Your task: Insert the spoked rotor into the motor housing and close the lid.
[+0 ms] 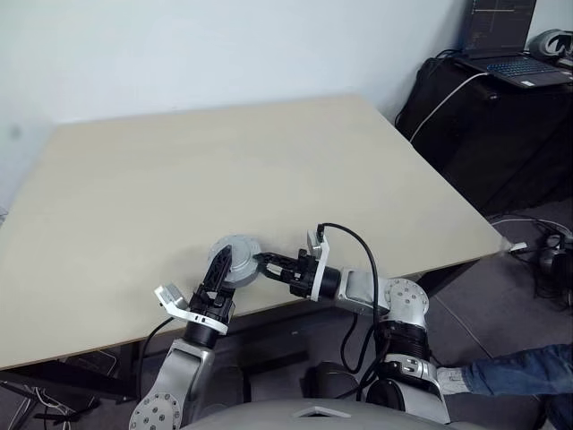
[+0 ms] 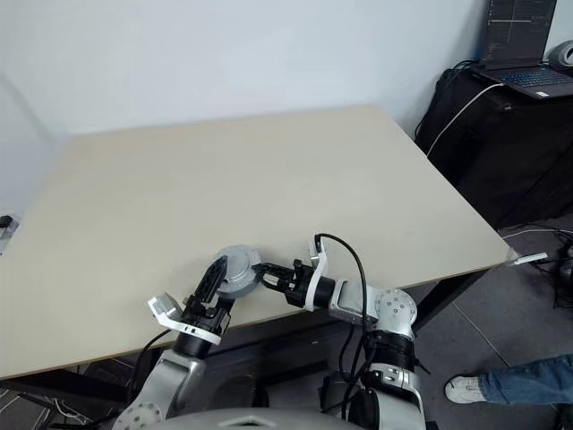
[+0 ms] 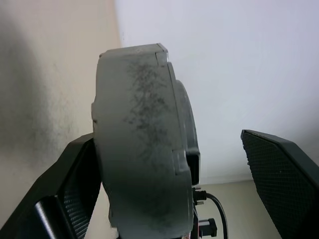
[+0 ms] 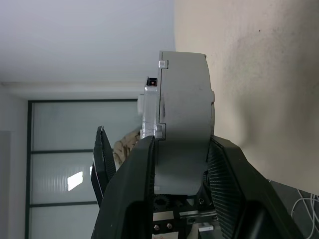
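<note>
**Grey round unit held between the two end effectors at the near edge of the surface**

The motor housing [image 1: 235, 260] was a thick round grey body with a flat rim, and the lid [image 3: 185, 124] appeared to sit closed on one face of it, with a seam line and small tabs along the edge. The unit was held above the near edge of the pale surface [image 1: 269, 161], not lying on it. The right end effector [image 1: 265, 262] was closed on it from the right side: its two black fingers [image 4: 144, 184] pressed on the two flat faces. The left end effector [image 1: 219, 269] stood wide apart around the same unit; one finger [image 3: 75, 184] was close against the housing side and the other finger [image 3: 279, 174] was well apart from it.

The head views showed the round face and both arms meeting at the unit. The wrist views showed the unit from its edge, with dark smudges on the grey rim, which the head views did not give. The spoked rotor was probably inside, but I could not tell this. A laptop [image 1: 510, 45] stood on a dark cabinet [image 1: 483, 125] at the right.
</note>
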Controlling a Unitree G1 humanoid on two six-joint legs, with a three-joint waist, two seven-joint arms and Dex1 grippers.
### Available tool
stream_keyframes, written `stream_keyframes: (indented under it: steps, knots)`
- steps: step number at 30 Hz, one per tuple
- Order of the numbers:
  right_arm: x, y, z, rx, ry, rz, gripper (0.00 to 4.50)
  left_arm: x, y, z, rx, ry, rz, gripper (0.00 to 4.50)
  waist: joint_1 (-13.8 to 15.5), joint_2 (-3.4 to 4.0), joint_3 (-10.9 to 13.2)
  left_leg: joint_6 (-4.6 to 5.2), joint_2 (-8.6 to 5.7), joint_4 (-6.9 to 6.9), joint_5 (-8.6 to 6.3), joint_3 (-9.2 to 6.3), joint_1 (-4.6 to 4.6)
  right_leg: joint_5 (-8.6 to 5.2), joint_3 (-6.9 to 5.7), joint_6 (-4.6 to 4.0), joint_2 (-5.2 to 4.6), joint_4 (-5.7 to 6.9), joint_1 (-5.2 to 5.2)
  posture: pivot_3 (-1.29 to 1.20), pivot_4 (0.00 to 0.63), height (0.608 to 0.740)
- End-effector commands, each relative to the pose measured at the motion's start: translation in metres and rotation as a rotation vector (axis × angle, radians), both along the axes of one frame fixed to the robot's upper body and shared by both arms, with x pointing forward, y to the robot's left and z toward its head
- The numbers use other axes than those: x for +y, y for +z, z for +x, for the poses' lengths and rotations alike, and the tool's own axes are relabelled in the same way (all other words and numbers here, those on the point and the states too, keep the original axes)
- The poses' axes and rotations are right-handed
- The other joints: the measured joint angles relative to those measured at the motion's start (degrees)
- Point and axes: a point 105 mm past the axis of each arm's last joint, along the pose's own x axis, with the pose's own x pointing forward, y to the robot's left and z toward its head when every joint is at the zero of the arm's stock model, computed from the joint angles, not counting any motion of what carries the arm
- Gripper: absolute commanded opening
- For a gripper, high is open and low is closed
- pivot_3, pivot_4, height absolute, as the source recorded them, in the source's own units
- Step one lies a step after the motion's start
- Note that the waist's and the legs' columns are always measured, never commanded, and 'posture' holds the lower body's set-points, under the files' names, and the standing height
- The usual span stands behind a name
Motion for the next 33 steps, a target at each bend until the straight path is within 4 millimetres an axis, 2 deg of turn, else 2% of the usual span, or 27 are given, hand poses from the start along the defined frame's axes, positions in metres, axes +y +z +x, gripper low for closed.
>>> stream_keyframes:
  steps: [1, 5, 6, 10, 15, 19, 24, 25, 27, 29, 31, 33]
  knots:
    - [0.007, 0.021, -0.001, -0.068, 0.013, 0.08, 1.21, -0.018, 0.025, 0.014, -0.105, -0.002, -0.119, 3.56, 0.0, 0.0, 0.0, 0.0, 0.0, 0.0, 0.0, 0.0, 0.0, 0.0, 0.0, 0.0, 0.0, 0.0, 0.0, 0.0, 0.0, 0.74]
    - [0.007, 0.021, 0.0, -0.068, 0.012, 0.079, 1.21, -0.019, 0.025, 0.014, -0.104, -0.006, -0.118, 2.26, 0.0, 0.0, 0.0, 0.0, 0.0, 0.0, 0.0, 0.0, -0.01, 0.0, 0.0, 0.0, 0.0, -0.01, 0.0, 0.0, 0.0, 0.74]
    - [0.007, 0.021, -0.001, -0.068, 0.012, 0.079, 1.21, -0.019, 0.025, 0.014, -0.104, -0.006, -0.118, 2.13, 0.0, 0.0, 0.0, 0.0, 0.0, 0.0, 0.0, 0.0, -0.01, 0.0, 0.0, 0.0, 0.0, -0.01, 0.0, 0.0, 0.0, 0.74]
    - [0.007, 0.021, 0.0, -0.085, 0.008, 0.052, 1.21, -0.019, 0.025, 0.014, -0.102, -0.008, -0.114, 2.13, 0.0, 0.0, 0.0, 0.0, 0.0, 0.0, 0.0, 0.0, 0.0, 0.0, 0.0, 0.0, 0.0, 0.0, 0.0, 0.0, 0.0, 0.74]
    - [0.002, 0.012, 0.008, -0.126, -0.07, -0.083, 1.21, -0.016, 0.024, 0.016, -0.103, 0.005, -0.084, 2.13, 0.0, 0.0, 0.0, 0.0, 0.0, 0.0, 0.0, 0.0, 0.0, 0.0, 0.0, 0.0, 0.0, -0.01, 0.0, 0.0, 0.0, 0.74]
    - [-0.005, 0.017, 0.01, -0.18, -0.096, -0.091, 2.56, -0.012, 0.027, 0.021, -0.118, 0.026, -0.06, 2.13, 0.2, 0.0, 0.0, 0.0, -0.02, 0.02, 0.0, 0.0, -0.01, 0.0, -0.01, 0.0, -0.01, -0.01, 0.02, 0.0, 0.0, 0.74]
    - [-0.018, 0.017, 0.011, -0.295, -0.122, -0.242, 4.2, -0.005, 0.031, 0.03, -0.134, 0.053, -0.033, 2.13, 0.4, 0.0, 0.0, 0.0, -0.02, 0.04, 0.0, -0.01, 0.0, 0.0, 0.0, 0.0, 0.0, 0.01, 0.03, 0.0, 0.0, 0.74]
    - [-0.022, 0.015, 0.013, -0.347, -0.132, -0.33, 4.49, -0.003, 0.03, 0.033, -0.126, 0.069, -0.015, 2.13, 0.4, -0.01, 0.0, 0.0, -0.02, 0.05, 0.0, -0.02, 0.01, 0.0, -0.01, 0.0, 0.01, 0.02, 0.04, 0.0, 0.0, 0.74]
    - [-0.031, 0.01, 0.019, -0.53, -0.146, -0.557, 4.5, 0.005, 0.027, 0.041, -0.099, 0.117, 0.024, 2.13, 0.3, 0.03, 0.0, 0.0, -0.03, 0.06, 0.0, -0.01, 0.02, 0.0, 0.01, 0.0, 0.01, 0.0, 0.07, 0.0, 0.0, 0.74]
    - [-0.04, 0.01, 0.028, -0.821, -0.19, -0.803, 4.5, 0.015, 0.025, 0.051, -0.075, 0.166, 0.058, 2.13, 0.3, 0.0, -0.1, 0.0, -0.08, 0.06, 0.0, 0.03, 0.02, 0.0, 0.05, 0.0, 0.0, -0.02, 0.07, 0.0, 0.0, 0.74]
    - [-0.039, 0.013, 0.028, -1.065, -0.204, -0.903, 4.5, 0.026, 0.02, 0.063, -0.034, 0.225, 0.092, 2.13, 0.4, -0.07, -0.1, 0.01, -0.11, 0.06, 0.0, 0.02, 0.02, 0.01, 0.06, 0.01, 0.0, -0.05, 0.07, 0.0, 0.0, 0.74]
    - [-0.037, 0.012, 0.027, -1.163, -0.233, -0.917, 4.5, 0.039, 0.017, 0.077, -0.006, 0.276, 0.107, 2.13, 0.3, -0.18, -0.1, -0.01, -0.1, 0.06, 0.02, 0.0, 0.04, 0.01, 0.04, 0.02, 0.05, -0.03, 0.1, 0.0, 0.0, 0.74]
